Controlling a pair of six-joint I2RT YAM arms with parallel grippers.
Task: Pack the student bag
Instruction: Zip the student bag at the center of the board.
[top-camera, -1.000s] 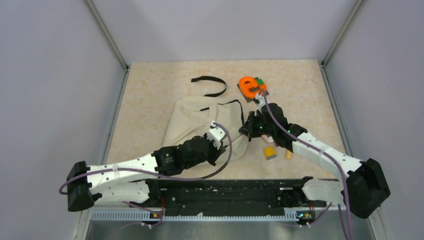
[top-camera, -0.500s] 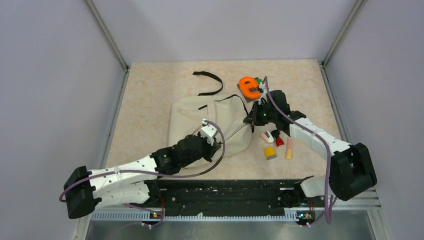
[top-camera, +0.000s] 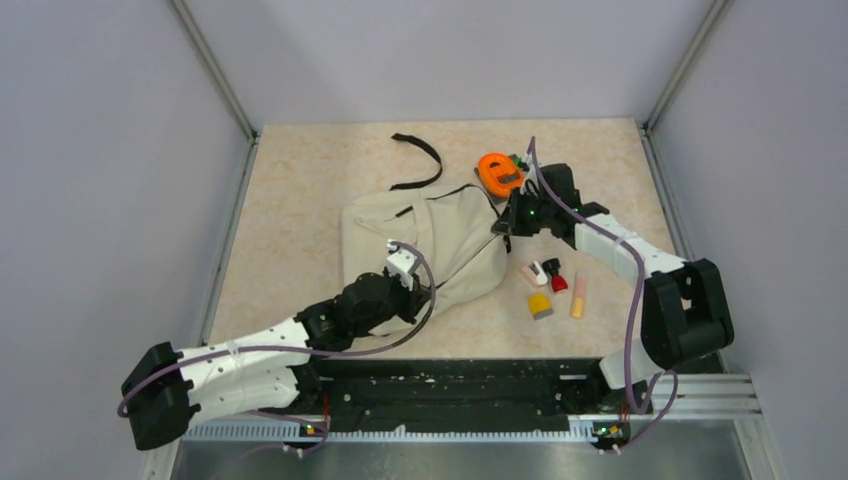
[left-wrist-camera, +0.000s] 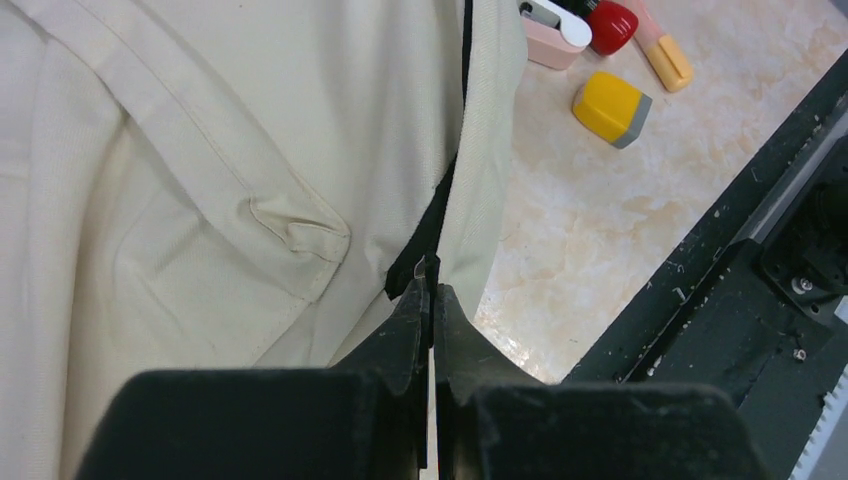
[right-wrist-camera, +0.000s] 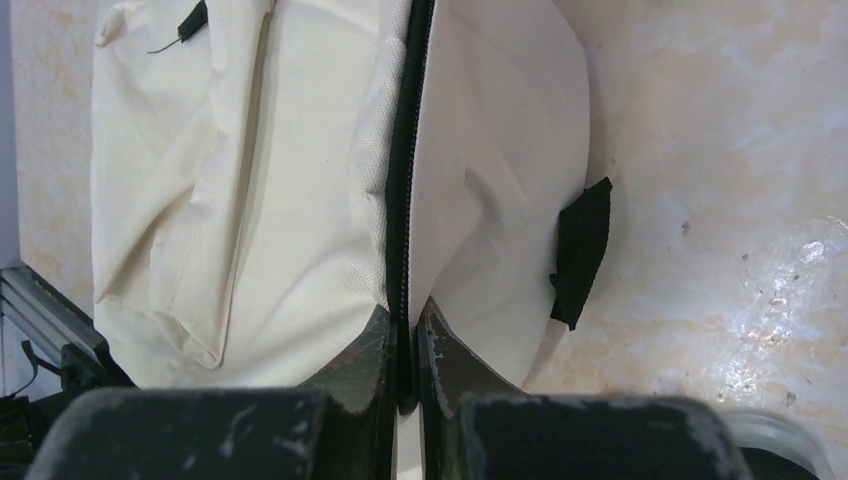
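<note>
The student bag (top-camera: 430, 240), cream fabric with a black zipper, lies flat mid-table. My left gripper (top-camera: 424, 287) is at its near edge, and in the left wrist view this gripper (left-wrist-camera: 430, 292) is shut on a small black zipper tab (left-wrist-camera: 418, 272) at the bag's (left-wrist-camera: 200, 150) seam. My right gripper (top-camera: 503, 228) is at the bag's far right corner. In the right wrist view that gripper (right-wrist-camera: 405, 328) is shut on the black zipper line (right-wrist-camera: 403, 180) of the bag (right-wrist-camera: 250, 200). The zipper runs taut between both grippers.
Right of the bag lie a pink-white item (top-camera: 535, 271), a red piece (top-camera: 558, 283), a yellow block (top-camera: 540, 305) and a peach marker (top-camera: 578, 297). An orange roll (top-camera: 497, 172) sits behind the right gripper. A black strap (top-camera: 418, 160) lies at the back.
The right gripper moved toward the back right and the left gripper moved a little to the left, both still holding the bag. The bag shifted and stretched; the small items came into view.
</note>
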